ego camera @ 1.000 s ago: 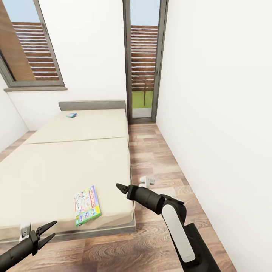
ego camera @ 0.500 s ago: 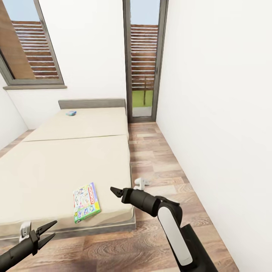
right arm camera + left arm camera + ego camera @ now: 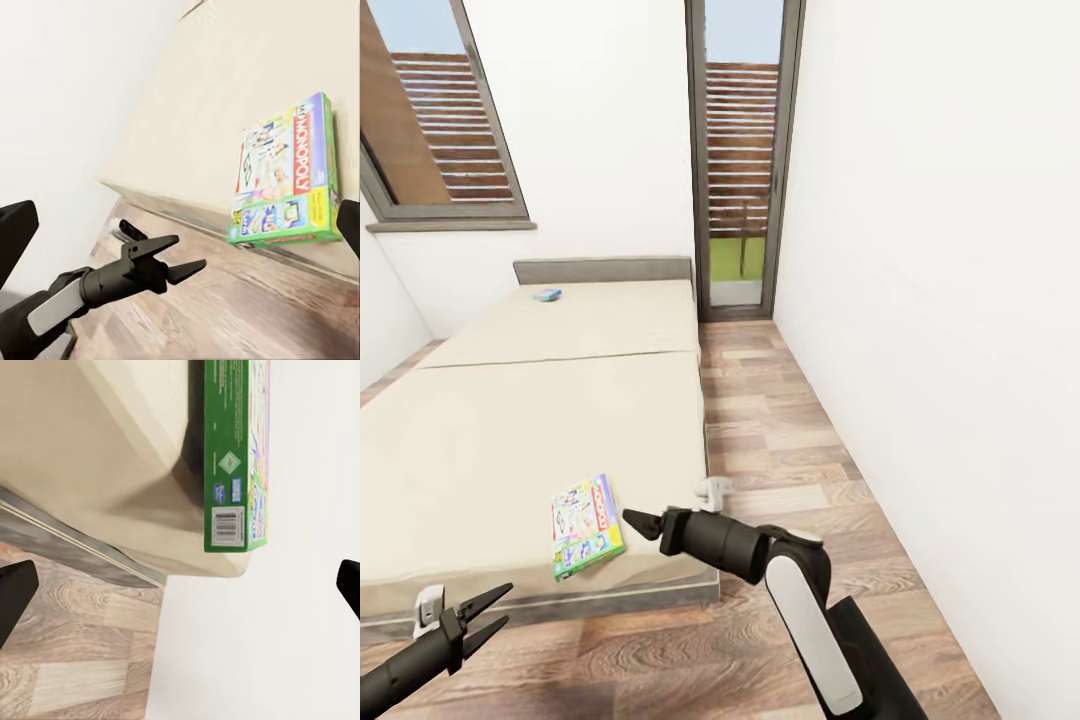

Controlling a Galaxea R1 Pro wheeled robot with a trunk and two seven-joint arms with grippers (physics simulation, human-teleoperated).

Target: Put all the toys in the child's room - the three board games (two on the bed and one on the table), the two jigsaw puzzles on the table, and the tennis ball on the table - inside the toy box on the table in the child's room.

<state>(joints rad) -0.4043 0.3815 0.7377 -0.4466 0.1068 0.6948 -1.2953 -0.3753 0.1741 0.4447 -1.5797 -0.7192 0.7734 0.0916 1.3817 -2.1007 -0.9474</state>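
Note:
A white-and-green board game lies flat near the foot corner of the bed; the right wrist view shows its printed top and the left wrist view its green side. A smaller blue board game rests by the grey headboard. My right gripper hovers open just right of the white-and-green box, not touching it. My left gripper is open over the floor in front of the bed's foot, and also appears in the right wrist view. The table, toy box, jigsaw puzzles and tennis ball are out of view.
A wooden floor strip runs between the bed and the white right-hand wall. A tall glass door stands at the far end, and a window sits above the headboard.
My right arm has swung left and down, bringing its gripper close to the white-and-green box. The view has tipped slightly down. The left gripper holds its place.

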